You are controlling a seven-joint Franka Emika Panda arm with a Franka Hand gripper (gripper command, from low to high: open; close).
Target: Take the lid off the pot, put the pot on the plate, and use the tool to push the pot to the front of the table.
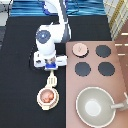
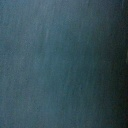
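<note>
The pale pink pot (image 1: 46, 97), its reddish-brown inside showing, sits on the cream plate (image 1: 39, 101) on the black table (image 1: 20, 75), toward the exterior view's bottom. The cream-white tool (image 1: 52, 80) points from my hand down at the pot, and its head touches the pot's upper rim. My gripper (image 1: 50, 68) is just above it, shut on the tool's handle. The pink lid (image 1: 79, 48) lies on the stove's top left corner. The wrist view is a plain dark blue-grey blur with nothing to make out.
The pinkish-brown stove panel (image 1: 120, 80) with black burners (image 1: 103, 51) fills the exterior view's right side. A large grey-beige pan (image 1: 95, 106) with a long handle sits on its lower part. A blue surface (image 1: 30, 7) runs along the top edge.
</note>
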